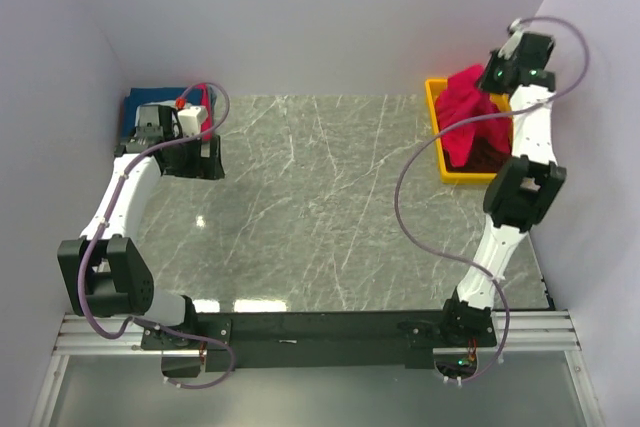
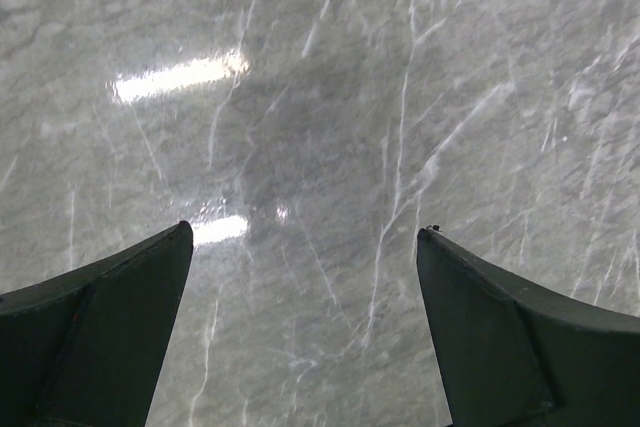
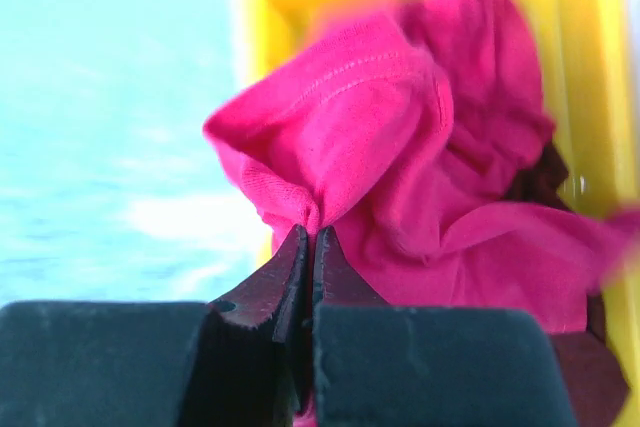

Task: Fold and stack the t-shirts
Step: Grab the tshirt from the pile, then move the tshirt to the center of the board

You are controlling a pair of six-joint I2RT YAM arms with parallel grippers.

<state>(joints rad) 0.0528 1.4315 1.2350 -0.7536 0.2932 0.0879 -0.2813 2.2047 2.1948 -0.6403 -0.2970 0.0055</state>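
Grey marbled table (image 1: 320,207) between pale walls, seen from above. At its far right corner sits a yellow bin (image 1: 436,137). The right claw (image 3: 312,242) is pressed together, pinching a fold of a bright red t-shirt (image 3: 400,147), which drapes up out of the bin. Darker maroon cloth (image 1: 480,157) lies under it inside the bin. The left claw (image 2: 305,232) hovers over the table at the far left, spread wide and holding nothing.

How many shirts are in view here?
3. A red shirt pinched by the right tool over the yellow bin; a maroon shirt inside it; a blue shirt at the far left. Others may lie hidden.
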